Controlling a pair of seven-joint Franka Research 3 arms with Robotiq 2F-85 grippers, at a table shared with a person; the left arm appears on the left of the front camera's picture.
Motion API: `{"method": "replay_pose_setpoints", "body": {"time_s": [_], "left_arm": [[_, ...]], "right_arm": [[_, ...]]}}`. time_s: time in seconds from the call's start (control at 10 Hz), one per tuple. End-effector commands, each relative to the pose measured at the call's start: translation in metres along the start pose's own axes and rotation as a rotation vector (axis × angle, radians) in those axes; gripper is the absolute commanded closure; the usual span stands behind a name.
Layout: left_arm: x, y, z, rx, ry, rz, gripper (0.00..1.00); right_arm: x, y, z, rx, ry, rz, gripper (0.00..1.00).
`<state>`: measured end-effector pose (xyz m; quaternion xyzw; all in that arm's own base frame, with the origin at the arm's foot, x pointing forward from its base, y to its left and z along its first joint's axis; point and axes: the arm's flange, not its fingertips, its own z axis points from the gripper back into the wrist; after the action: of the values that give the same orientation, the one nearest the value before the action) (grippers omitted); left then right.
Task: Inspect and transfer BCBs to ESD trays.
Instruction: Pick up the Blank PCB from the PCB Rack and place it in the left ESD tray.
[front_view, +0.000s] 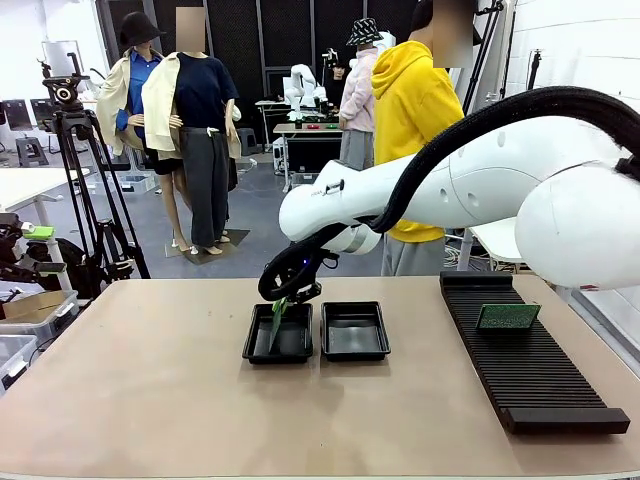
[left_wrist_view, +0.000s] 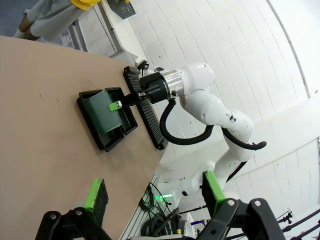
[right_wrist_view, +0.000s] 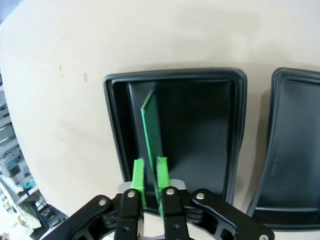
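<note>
Over the tan tabletop (front_view: 150, 380), the white right arm (front_view: 450, 190) slants down mid-frame, its fingers (right_wrist_view: 138, 175) straddling a thin green circuit board (right_wrist_view: 151, 125) on edge in a glossy black tray (right_wrist_view: 240, 125); grip unclear.

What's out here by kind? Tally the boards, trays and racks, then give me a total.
BCBs: 2
ESD trays: 2
Black ribbed rack: 1
Total: 5

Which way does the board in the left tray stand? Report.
On edge, not flat: the board stands in the tray, its top between the fingers of the right gripper.
</note>
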<state>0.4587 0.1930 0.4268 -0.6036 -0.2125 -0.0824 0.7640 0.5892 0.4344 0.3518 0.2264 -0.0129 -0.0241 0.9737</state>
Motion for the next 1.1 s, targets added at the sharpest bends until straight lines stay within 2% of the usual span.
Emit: {"method": "replay_pose_setpoints", "body": {"time_s": [0.0, 0.2, 0.4, 0.6, 1.0], "left_arm": [[0.001, -0.002, 0.002, -0.011, -0.011, -0.002, 0.0], [0.001, -0.002, 0.002, -0.011, -0.011, -0.002, 0.0], [0.001, -0.002, 0.002, -0.011, -0.011, -0.002, 0.0], [0.001, -0.002, 0.002, -0.011, -0.011, -0.002, 0.0], [0.001, -0.002, 0.002, -0.011, -0.011, -0.002, 0.0]], "right_arm": [[0.008, -0.002, -0.003, 0.035, 0.05, -0.003, 0.41], [0.002, -0.001, 0.011, 0.03, 0.029, 0.001, 0.02], [-0.006, 0.009, 0.033, -0.036, -0.008, -0.001, 0.0], [-0.019, 0.034, 0.062, -0.169, -0.033, 0.017, 0.0], [-0.039, 0.048, 0.082, -0.31, -0.07, 0.057, 0.0]]}}
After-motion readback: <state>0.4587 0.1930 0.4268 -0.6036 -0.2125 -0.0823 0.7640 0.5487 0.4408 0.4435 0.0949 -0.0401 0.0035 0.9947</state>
